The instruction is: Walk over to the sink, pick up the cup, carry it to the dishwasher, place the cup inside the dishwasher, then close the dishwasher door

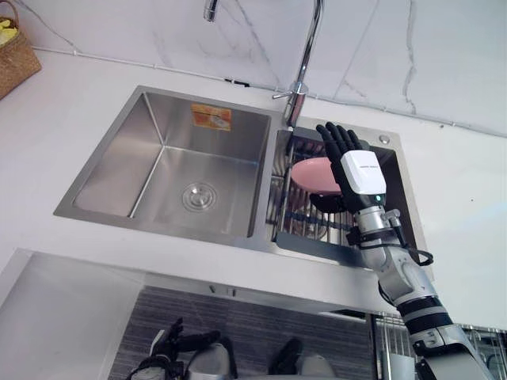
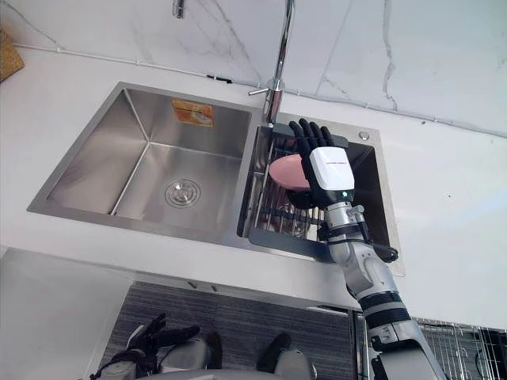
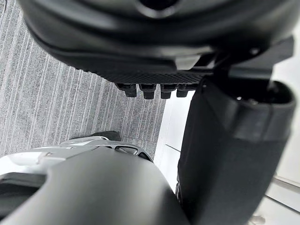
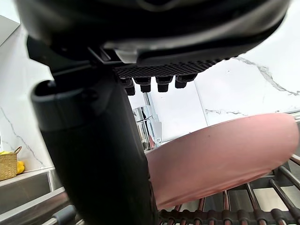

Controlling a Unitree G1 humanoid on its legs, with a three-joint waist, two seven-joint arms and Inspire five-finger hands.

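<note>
A pink cup (image 1: 310, 174) lies on its side on the wire rack (image 1: 295, 215) in the right basin of the steel sink (image 1: 95, 178). My right hand (image 1: 348, 161) hovers just over the cup's right side with its fingers straight and spread, so it is open. In the right wrist view the thumb (image 4: 98, 150) stands beside the pink cup (image 4: 225, 159), and the fingers (image 4: 154, 83) stretch above it without curling round it. My left hand (image 1: 173, 339) hangs low in front of the counter, its fingers relaxed and holding nothing.
A tall chrome faucet (image 1: 305, 55) rises behind the sink's divider. The left basin (image 1: 186, 170) holds only its drain. A wicker basket (image 1: 14, 57) stands on the white counter at the far left. A wire dishwasher rack (image 2: 463, 348) shows at the lower right.
</note>
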